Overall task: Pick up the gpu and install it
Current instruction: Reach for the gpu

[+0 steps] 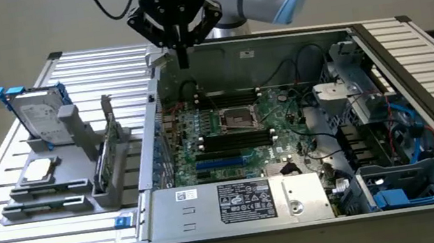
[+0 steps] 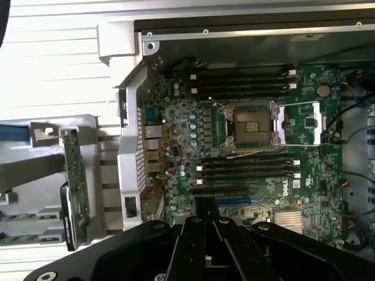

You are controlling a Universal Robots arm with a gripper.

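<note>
— How's the pincer (image 1: 182,59)?
— Fingers pressed together, nothing between them, hanging above the motherboard of the open computer case (image 1: 320,235).
— And the gpu (image 1: 109,144)?
— Upright in the grey rack (image 1: 49,208) at the exterior view's left, well apart from the pincer.

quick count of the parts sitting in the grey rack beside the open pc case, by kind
silver hard drive with blue frame: 1
thin green gpu card with silver end bracket: 1
small flat silver-grey square module: 1
long thin green memory stick: 2
total: 5
</note>
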